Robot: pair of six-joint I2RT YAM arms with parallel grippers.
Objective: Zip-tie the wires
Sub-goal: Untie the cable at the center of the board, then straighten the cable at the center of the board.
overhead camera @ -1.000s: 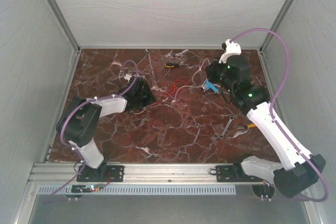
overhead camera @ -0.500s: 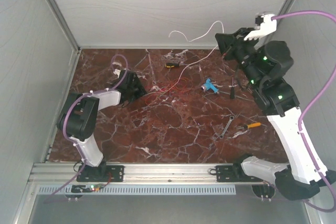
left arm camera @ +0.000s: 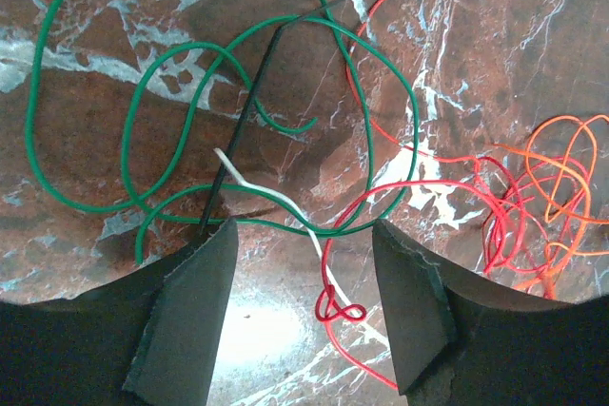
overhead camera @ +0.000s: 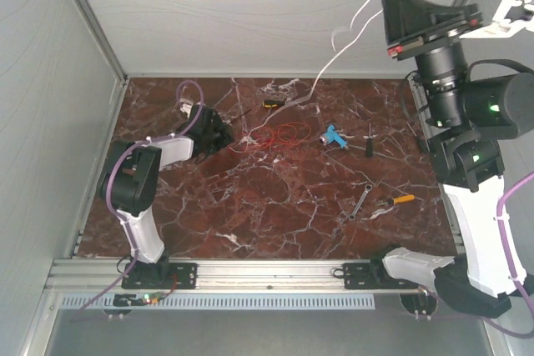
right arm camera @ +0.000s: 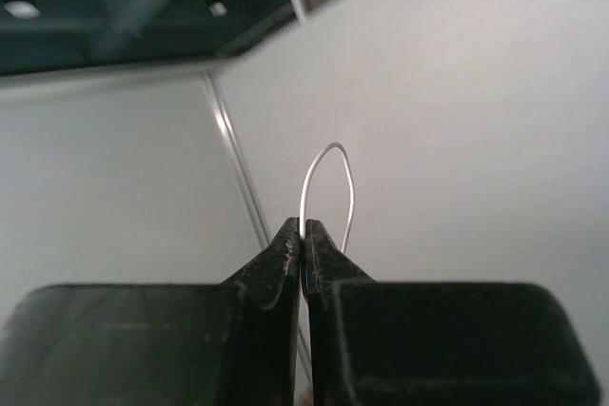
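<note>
Looking down from the top camera, I take the blue tool point(overhead camera: 334, 136) as my mark. It lies on the table point(overhead camera: 250, 214), a polished slab of red-brown marble with white veins.

The wires point(overhead camera: 288, 118) are hair-thin, smooth and limp. The red wires point(overhead camera: 282, 133) lie flat just left of the blue tool in loose, overlapping loops, with no single heading. The white wire point(overhead camera: 334, 39) has a clear long axis. It leaves the marble behind and left of the blue tool, slants up and to the right through the air, and curls into 1 open loop above the right gripper point(right arm camera: 303, 235). That gripper hangs high above and to the right of the blue tool. Its 2 matte black pads point(right arm camera: 276, 268) are pressed together on the white wire, and a narrow arch of wire stands above the tips.

My left gripper point(left arm camera: 304, 244) sits low over the marble, well left of the blue tool and beyond the red loops. Its jaws stand apart with nothing between them gripped. They straddle a short white strand point(left arm camera: 276, 199) and a red strand point(left arm camera: 341, 309) twisted into small loops. A glossy green wire point(left arm camera: 57, 73) snakes in wide curves ahead of the jaws, and a tangle of orange wire point(left arm camera: 561, 154) lies off to the right.
</note>
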